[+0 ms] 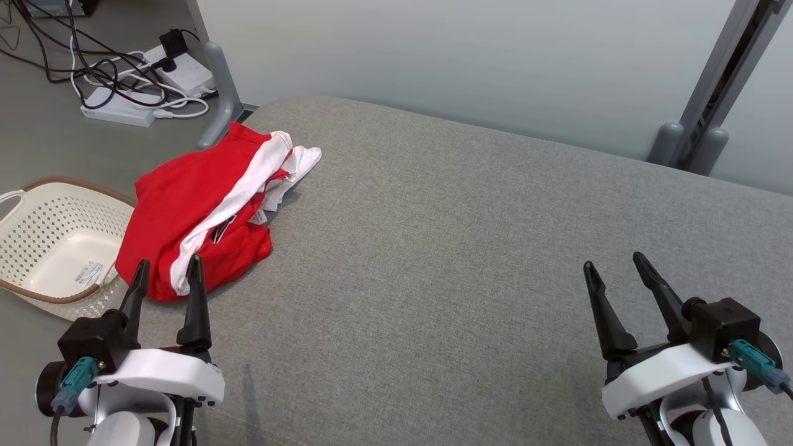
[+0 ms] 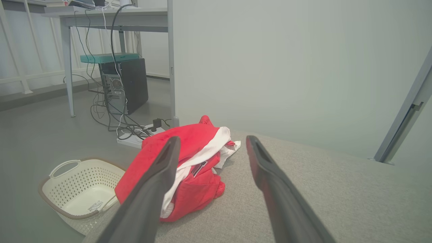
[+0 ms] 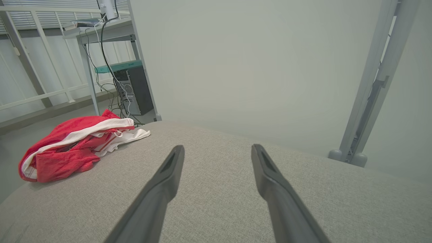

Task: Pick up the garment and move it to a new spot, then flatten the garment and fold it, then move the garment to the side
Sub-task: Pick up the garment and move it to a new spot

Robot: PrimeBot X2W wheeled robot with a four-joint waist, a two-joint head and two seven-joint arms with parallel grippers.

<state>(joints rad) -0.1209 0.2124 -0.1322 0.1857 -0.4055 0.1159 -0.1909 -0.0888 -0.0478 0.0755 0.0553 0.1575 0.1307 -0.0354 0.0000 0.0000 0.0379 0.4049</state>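
Grey woven cloth covers the broad padded platform (image 1: 464,260) in front of us, and most of it lies bare. The garment (image 1: 198,217) sits toward ten o'clock in the head view, a crumpled red heap with a white band running through it and some white fabric spilling out at its far end. It lies right at the platform's left edge, and its outer side seems to lap over that edge above a pale perforated basket (image 1: 56,241) standing at nine o'clock on the floor.

We judge the garment light, soft and quite limp. It should sag and trail from any single hold, and thin cloth may slip out of a shallow pinch. The best hold looks like a bunched fold or the thicker white band, taken deep between the fingers. For flattening, we would want two corners taken well apart.

Our left gripper (image 1: 170,263) waits at seven o'clock, fingers pointing up the view, spread wide and holding nothing. The near hem of the garment is at its twelve o'clock, just beyond the tips. We cannot tell whether they touch. Our right gripper (image 1: 613,260) rests at five o'clock, well apart from the garment, leaning slightly toward eleven o'clock, likewise fully spread and empty.
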